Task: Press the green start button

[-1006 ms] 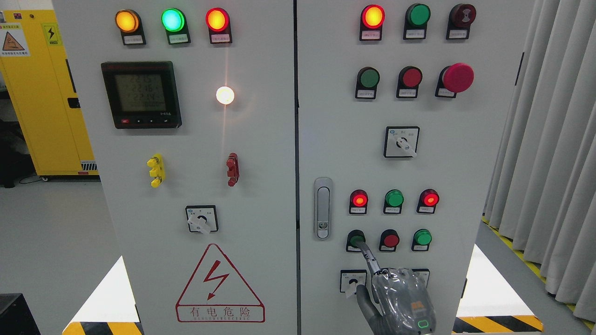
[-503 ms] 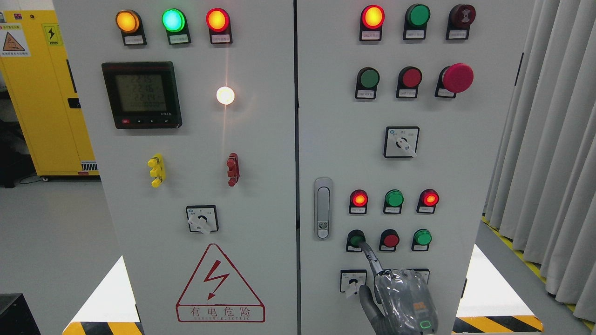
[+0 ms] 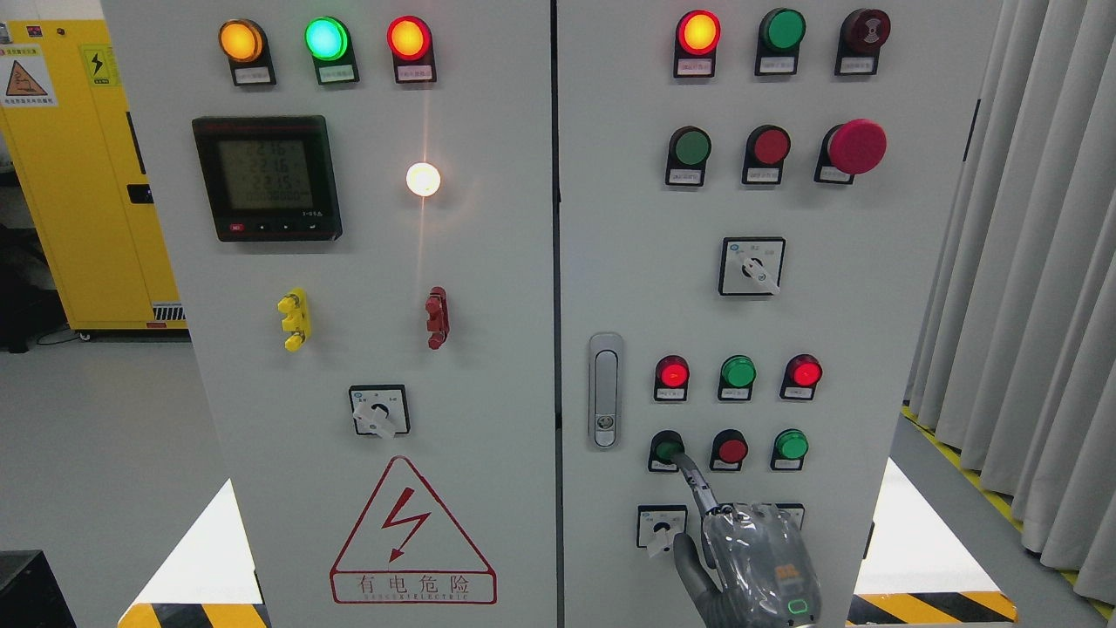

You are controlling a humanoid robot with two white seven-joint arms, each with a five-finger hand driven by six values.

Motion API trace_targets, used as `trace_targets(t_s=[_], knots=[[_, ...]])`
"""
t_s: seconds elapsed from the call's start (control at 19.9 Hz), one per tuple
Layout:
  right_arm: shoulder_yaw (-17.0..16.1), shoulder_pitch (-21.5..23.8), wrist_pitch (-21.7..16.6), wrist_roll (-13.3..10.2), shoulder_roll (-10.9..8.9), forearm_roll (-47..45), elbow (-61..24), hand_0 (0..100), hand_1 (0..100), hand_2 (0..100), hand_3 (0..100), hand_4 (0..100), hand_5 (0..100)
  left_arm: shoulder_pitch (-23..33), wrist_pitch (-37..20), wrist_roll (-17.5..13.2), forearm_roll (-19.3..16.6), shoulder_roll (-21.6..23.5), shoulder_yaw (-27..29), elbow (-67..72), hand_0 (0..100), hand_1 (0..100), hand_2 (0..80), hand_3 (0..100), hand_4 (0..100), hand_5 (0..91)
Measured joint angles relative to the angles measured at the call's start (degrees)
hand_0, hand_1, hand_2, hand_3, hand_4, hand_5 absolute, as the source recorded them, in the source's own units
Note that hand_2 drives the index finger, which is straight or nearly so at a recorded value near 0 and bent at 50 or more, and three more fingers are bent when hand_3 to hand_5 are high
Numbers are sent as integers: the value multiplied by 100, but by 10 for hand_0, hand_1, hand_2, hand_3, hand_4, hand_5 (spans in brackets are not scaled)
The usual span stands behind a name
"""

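The green start button (image 3: 666, 449) sits at the left end of the lower button row on the right cabinet door (image 3: 628, 262). My right hand (image 3: 757, 563), grey and wrapped in clear plastic, comes up from the bottom edge. Its index finger (image 3: 695, 482) is stretched out, with the tip resting on the button's lower right edge. The other fingers are curled and hold nothing. The hand covers part of the selector switch (image 3: 660, 528) below. My left arm does not show.
A red button (image 3: 731, 450) and another green button (image 3: 791, 445) sit right of the pressed one. Indicator lamps (image 3: 738, 372) are above, a door latch (image 3: 604, 390) to the left. Grey curtains (image 3: 1029, 262) hang at right, a yellow cabinet (image 3: 78, 174) stands at left.
My right hand has shifted slightly to the right while its index fingertip stays on the green button. The meter digits on the left door have changed.
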Motion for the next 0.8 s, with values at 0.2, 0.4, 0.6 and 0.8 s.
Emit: trace_targets(t_s=[0.2, 0.4, 0.6, 0.8], knots=[[-10, 71, 0, 12, 6, -42, -82, 695, 920, 0, 974, 962, 1000, 0, 0, 0, 1, 0, 0, 0, 120, 556, 0, 0, 0, 0], [-98, 145, 72, -175, 7, -122, -175, 700, 917, 0, 974, 963, 1000, 0, 0, 0, 0, 0, -2, -1, 120, 556, 0, 0, 0, 0], [-86, 257, -71, -420, 10, -296, -308, 723, 899, 0, 970, 959, 1000, 0, 0, 0, -1, 0, -2, 0, 120, 556, 0, 0, 0, 0], [-87, 452, -242, -640, 12, -526, -491, 752, 877, 0, 936, 957, 1000, 0, 0, 0, 0, 0, -2, 0, 120, 556, 0, 0, 0, 0]])
